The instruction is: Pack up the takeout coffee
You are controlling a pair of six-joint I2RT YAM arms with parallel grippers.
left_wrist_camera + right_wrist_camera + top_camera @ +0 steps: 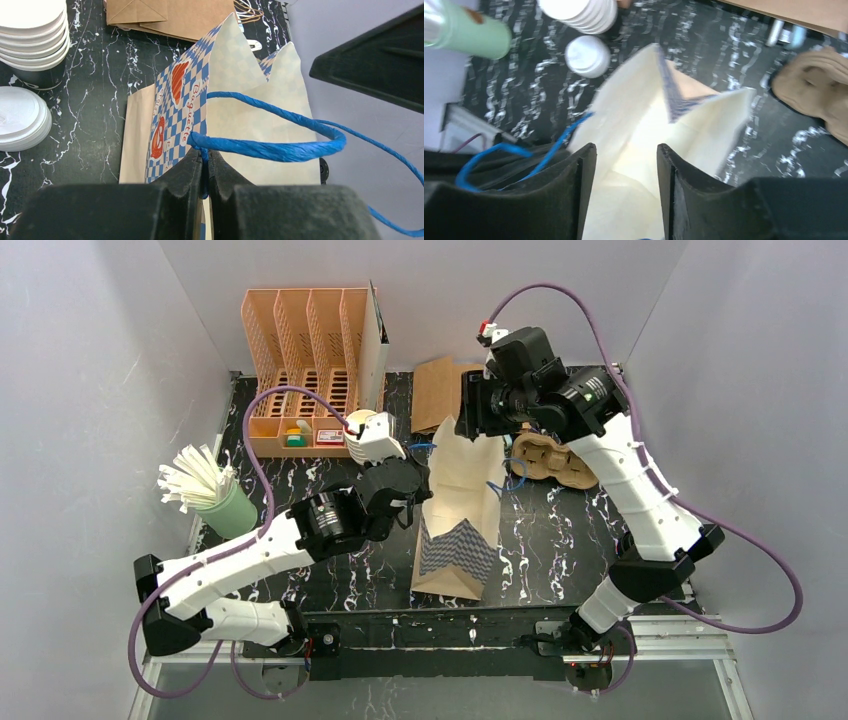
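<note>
Nearest, left tool [205, 157] clenched on the blue handle [280, 149] of the bag [455, 530]; bag standing on desk [560, 540], mouth open. Right tool [626, 150] over that mouth, jaws apart, nothing between them. Beyond, just right of bag: brown tray [552, 462] on desk, partly behind right arm. Just left of bag: cup stack [32, 30] and lids [20, 117], side by side on desk

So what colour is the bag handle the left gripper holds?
Blue handle, clearest in the left wrist view.
</note>
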